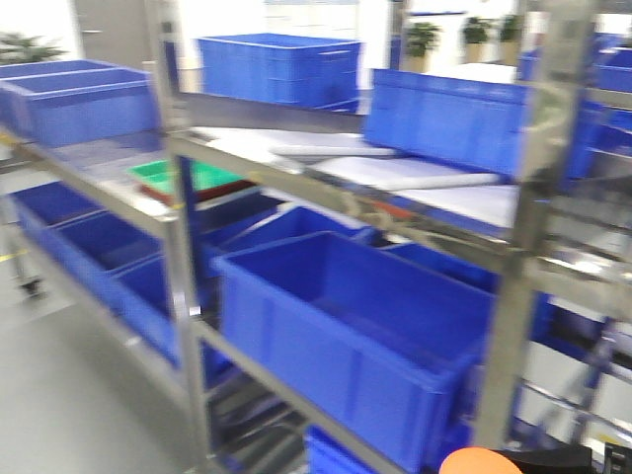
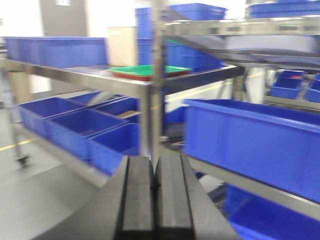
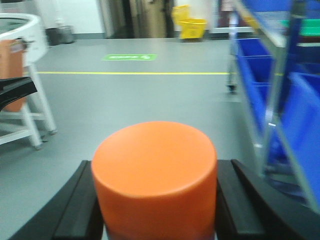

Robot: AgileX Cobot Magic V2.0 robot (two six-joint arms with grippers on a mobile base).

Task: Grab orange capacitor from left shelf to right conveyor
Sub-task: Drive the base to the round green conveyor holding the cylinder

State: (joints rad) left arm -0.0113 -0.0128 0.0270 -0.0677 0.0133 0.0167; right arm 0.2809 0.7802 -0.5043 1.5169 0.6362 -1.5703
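The orange capacitor (image 3: 155, 180) fills the bottom of the right wrist view, an upright orange cylinder held between the two black fingers (image 3: 75, 210) of my right gripper (image 3: 155, 207), which is shut on it. Its top also peeks in at the bottom edge of the front view, the orange capacitor (image 1: 481, 462). My left gripper (image 2: 155, 185) is shut with nothing in it, hanging in front of the left shelf (image 2: 150, 100). That steel rack (image 1: 183, 247) carries blue bins (image 1: 346, 336). A white rim of the right conveyor (image 3: 25, 22) shows at the far left of the right wrist view.
A green tray over a red one (image 1: 193, 180) lies on the top shelf level of the farther rack. An orange panel and white legs (image 3: 30, 110) stand under the conveyor. Grey floor with a yellow line (image 3: 135, 73) stretches ahead; a yellow cart (image 3: 190, 25) stands far off.
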